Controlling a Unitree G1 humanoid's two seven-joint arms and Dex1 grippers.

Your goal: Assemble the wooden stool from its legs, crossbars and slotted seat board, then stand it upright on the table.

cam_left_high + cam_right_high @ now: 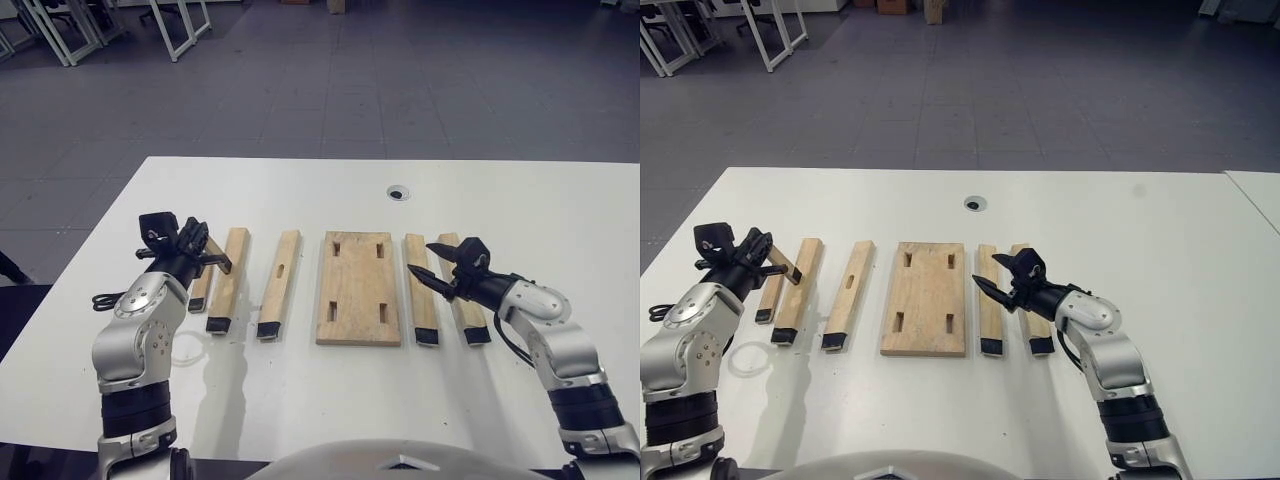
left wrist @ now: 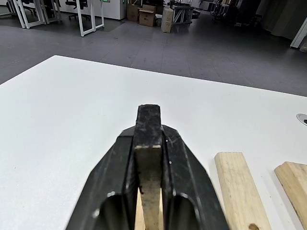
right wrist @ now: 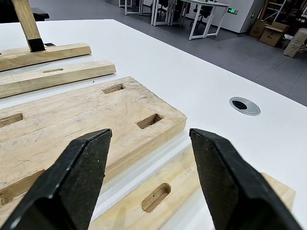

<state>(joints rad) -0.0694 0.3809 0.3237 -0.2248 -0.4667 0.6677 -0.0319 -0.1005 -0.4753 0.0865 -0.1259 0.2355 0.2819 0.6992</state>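
The slotted seat board (image 1: 358, 287) lies flat mid-table. Left of it lie a slotted bar (image 1: 279, 285), a black-capped leg (image 1: 228, 280) and a shorter piece (image 1: 200, 292). My left gripper (image 1: 203, 248) is shut on a thin wooden bar (image 2: 148, 158), held tilted above those pieces with its black-capped end (image 2: 149, 115) sticking out past the fingers. To the right of the board lie a slotted bar (image 1: 421, 290) and a leg (image 1: 468, 305). My right gripper (image 1: 422, 258) hovers open just over these two, nothing between its fingers (image 3: 81, 167).
A round cable hole (image 1: 398, 191) sits in the white table (image 1: 300, 400) behind the board. A black cable (image 1: 100, 300) loops out from my left wrist and a clear ring (image 1: 185, 348) lies near the left arm. Grey floor and desk frames lie beyond the far edge.
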